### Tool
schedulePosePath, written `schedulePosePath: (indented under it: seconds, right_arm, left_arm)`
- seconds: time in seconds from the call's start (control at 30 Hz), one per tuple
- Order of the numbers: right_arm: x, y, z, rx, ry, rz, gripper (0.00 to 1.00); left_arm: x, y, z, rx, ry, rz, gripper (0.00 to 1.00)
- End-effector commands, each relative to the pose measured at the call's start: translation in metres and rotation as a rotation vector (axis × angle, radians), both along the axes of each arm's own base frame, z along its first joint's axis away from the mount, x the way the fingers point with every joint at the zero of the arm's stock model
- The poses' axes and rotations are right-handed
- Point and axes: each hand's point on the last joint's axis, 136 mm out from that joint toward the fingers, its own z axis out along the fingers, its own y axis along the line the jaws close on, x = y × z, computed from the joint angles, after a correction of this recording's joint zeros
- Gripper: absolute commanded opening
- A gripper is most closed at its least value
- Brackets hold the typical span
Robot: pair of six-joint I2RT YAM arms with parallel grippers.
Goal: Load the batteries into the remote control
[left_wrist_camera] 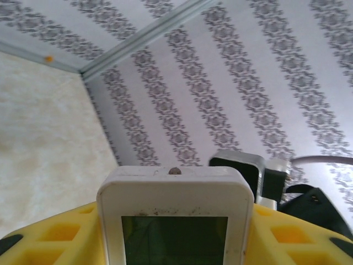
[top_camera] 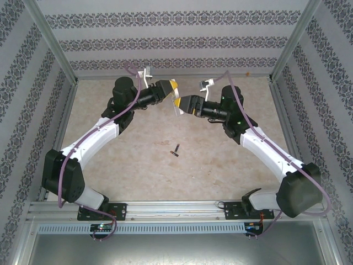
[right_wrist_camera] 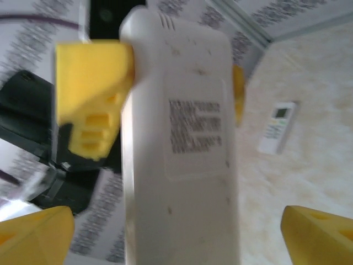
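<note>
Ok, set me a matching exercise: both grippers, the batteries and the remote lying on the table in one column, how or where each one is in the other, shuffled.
1. left gripper
2. right gripper
3. batteries
4. spare remote

A. small and dark, near the middle of the table
B. open, fingers wide of the held remote
C. white, flat on the table, buttons up
D. shut on the held remote, up in the air

Pairs: 1-D, 2-B, 3-A, 4-C
</note>
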Motion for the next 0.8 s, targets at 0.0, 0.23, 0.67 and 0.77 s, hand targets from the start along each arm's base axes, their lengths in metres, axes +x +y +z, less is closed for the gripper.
schedulePosePath:
  seconds: [0.0, 0.23, 0.67, 0.77]
  right_arm:
    - [0.003, 0.0, 0.029, 0.18, 0.024, 0.047, 0.87]
    - [0.004, 0.015, 0.028, 0.179, 0.051, 0.097, 0.63]
    - [0.007, 0.005, 0.018, 0.002, -0.166, -0.007, 0.35]
    - [0.02, -0.012, -0.017, -0.327, -0.316, -0.155, 0.34]
  left_arm:
    - [-0.015, -0.005, 0.034, -0.11, -0.094, -0.077, 0.42]
    - [-0.016, -0.01, 0.031, -0.15, -0.073, -0.096, 0.41]
    - [-0.008, 0.005, 0.017, 0.016, -0.088, 0.056, 0.83]
    - [-0.006, 0.034, -0.01, 0.234, -0.012, 0.235, 0.9]
